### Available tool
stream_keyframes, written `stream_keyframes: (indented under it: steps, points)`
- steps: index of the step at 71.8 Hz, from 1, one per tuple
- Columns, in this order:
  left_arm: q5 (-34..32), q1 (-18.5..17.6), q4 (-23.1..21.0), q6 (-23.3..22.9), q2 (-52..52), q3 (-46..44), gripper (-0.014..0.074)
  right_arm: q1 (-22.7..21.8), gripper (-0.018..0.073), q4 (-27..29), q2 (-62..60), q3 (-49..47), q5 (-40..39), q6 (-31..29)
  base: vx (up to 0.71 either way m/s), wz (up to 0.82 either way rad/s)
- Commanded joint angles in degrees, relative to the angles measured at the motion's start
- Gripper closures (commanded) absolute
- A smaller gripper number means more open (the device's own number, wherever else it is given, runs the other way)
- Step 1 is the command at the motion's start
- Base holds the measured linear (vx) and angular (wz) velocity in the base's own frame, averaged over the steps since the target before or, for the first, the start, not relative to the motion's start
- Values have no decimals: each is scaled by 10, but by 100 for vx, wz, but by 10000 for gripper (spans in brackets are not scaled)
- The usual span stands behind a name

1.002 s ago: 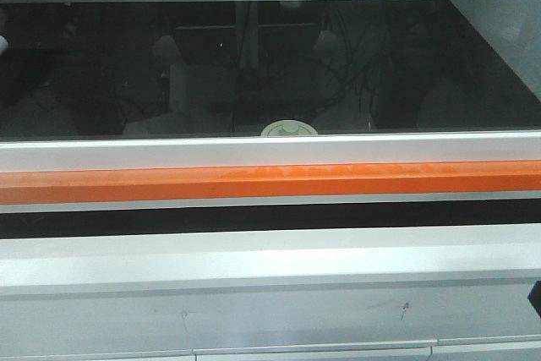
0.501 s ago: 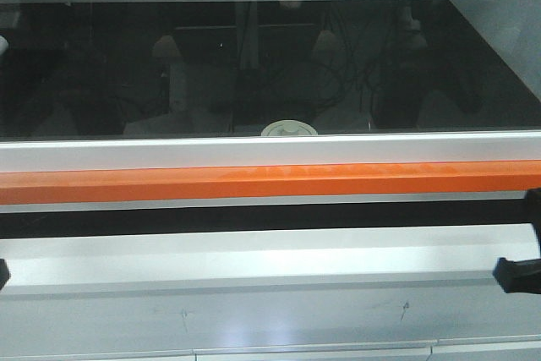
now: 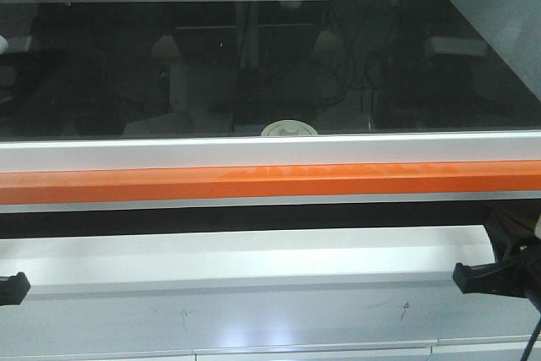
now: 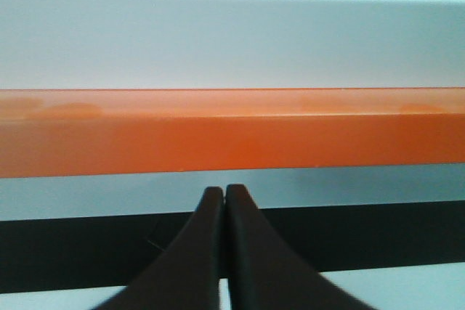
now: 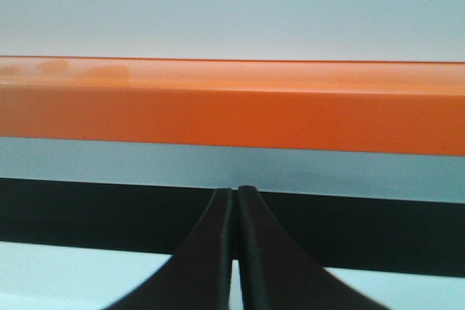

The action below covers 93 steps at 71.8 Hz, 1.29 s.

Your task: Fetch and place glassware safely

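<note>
A dark glass pane [image 3: 254,65], a white rail [image 3: 270,152] and an orange bar [image 3: 270,182] are standing between the pincers and the glass jar [image 3: 289,130]. The jar is showing only its round off-white lid [image 3: 279,129], behind the pane, just twelve o'clock of centre. The left pincer [image 4: 223,194], at seven o'clock, and right pincer [image 5: 237,194], at four, are pressing their fingers together.

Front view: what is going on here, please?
A two-armed robot faces an orange bar. The glass jar sits beyond the white rail; only its lid shows, against a dark glossy surface. The left pincer and right pincer are both shut and empty, pointing at the bar.
</note>
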Motion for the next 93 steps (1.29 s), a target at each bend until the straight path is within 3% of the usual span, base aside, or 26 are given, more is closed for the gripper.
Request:
stream_keyframes:
  steps: [1,54,93]
  points:
    - [-57,-2,-2,-6,20,-13,603,1,563,1,24,-13,-86,-1,0,0]
    - [-205,-2,-2,-4,143,-13,603,1,560,5,142,-13,-255,-2,0,0]
    - [-320,-2,-2,-4,174,-14,603,1,560,9,148,-13,-294,-4,0,0]
